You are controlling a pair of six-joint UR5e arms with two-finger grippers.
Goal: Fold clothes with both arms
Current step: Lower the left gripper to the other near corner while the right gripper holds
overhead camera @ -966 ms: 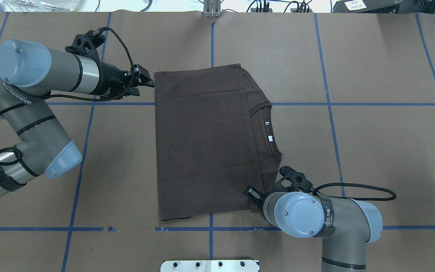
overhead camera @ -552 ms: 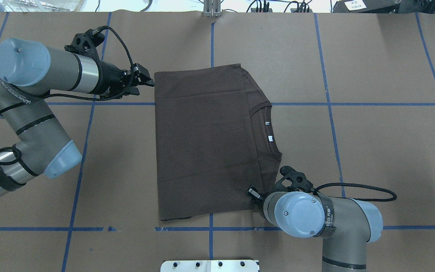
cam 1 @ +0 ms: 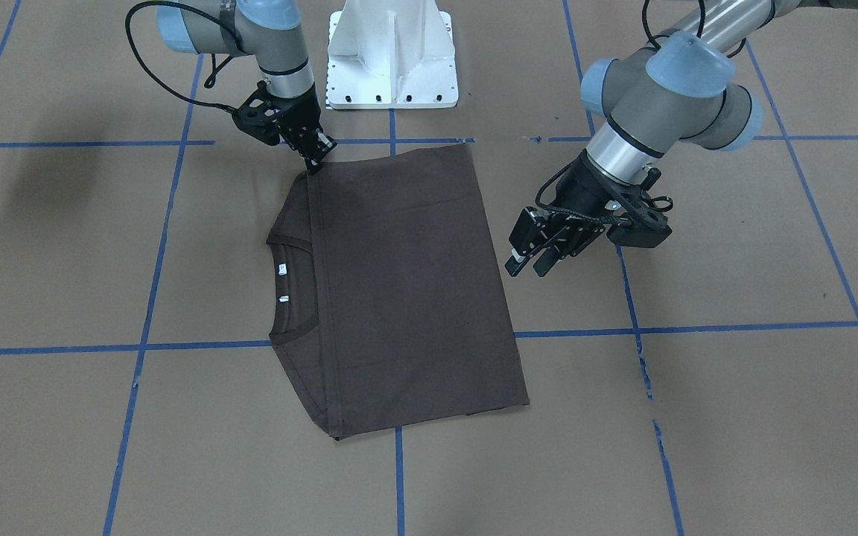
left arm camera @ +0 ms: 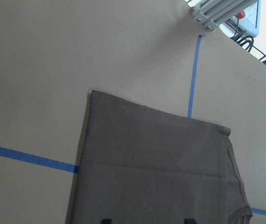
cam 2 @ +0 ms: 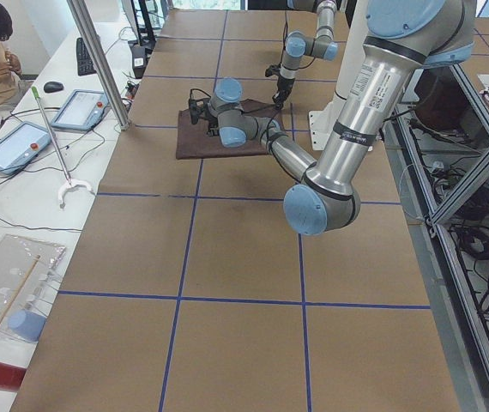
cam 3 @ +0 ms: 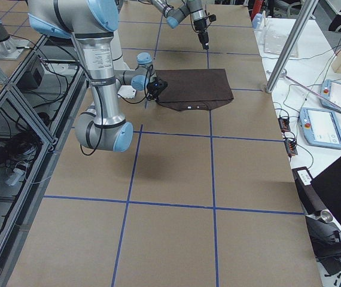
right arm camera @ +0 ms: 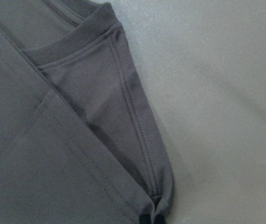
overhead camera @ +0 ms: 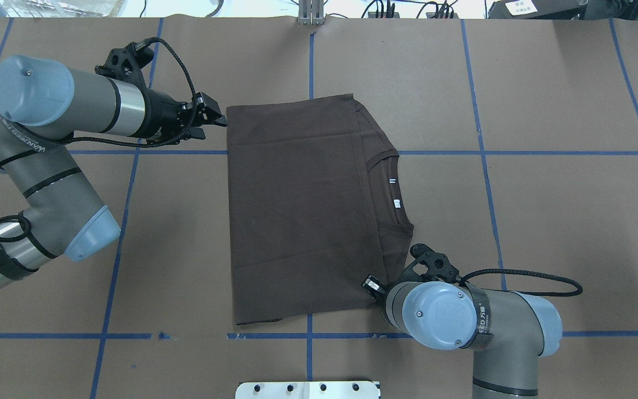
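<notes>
Brown-papered bench (overhead camera: pixel 546 221) holds a half-folded T-shirt (overhead camera: pixel 297 216), the right hand (cam 1: pixel 315 158) clamped on its shoulder corner and the left hand (cam 1: pixel 526 268) hovering spread apart, probably needing to grip the corner beside it next.

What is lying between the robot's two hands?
The folded brown T-shirt lies between left gripper and right gripper, clearest in the overhead view.

- Right arm (overhead camera: pixel 510 318), black strap (overhead camera: pixel 482 321): white print, "EED" readable, following characters unclear.
- Left arm (overhead camera: pixel 47 185), black band (overhead camera: pixel 24 141): white lettering, not legible.
- Neck tags (overhead camera: pixel 397 203) on T-shirt (overhead camera: pixel 297 210): print too small.
- White label (overhead camera: pixel 520 6) beyond the table's far edge: illegible.
</notes>
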